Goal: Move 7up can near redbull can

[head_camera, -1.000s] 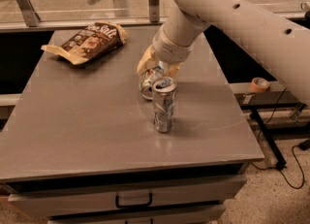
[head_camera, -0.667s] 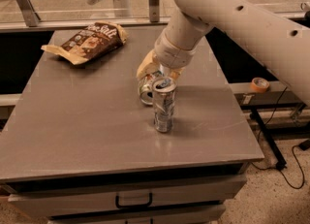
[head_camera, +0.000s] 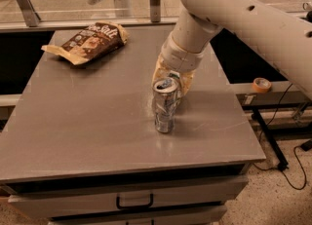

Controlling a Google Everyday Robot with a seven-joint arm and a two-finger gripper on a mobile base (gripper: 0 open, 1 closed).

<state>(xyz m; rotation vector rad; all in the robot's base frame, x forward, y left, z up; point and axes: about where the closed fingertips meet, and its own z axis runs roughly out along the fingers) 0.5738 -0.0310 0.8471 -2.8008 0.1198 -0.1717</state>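
Observation:
The redbull can (head_camera: 165,106), tall and slim with a shiny top, stands upright near the middle of the grey table (head_camera: 87,121). My gripper (head_camera: 171,79), with yellowish fingers (head_camera: 159,71), reaches down right behind it from the big white arm. The 7up can (head_camera: 178,97) sits between the fingers, almost touching the redbull can. It is mostly hidden behind the redbull can, and only a sliver shows at that can's right side.
A brown snack bag (head_camera: 90,41) lies at the table's far left. A glass rail (head_camera: 73,9) runs behind the table. A drawer handle (head_camera: 134,202) is below the front edge. A tape roll (head_camera: 262,84) sits on a ledge to the right.
The gripper has moved right and slightly toward the front, carrying the 7up can from the redbull can's left rear to directly behind it. The redbull can and bag have not moved.

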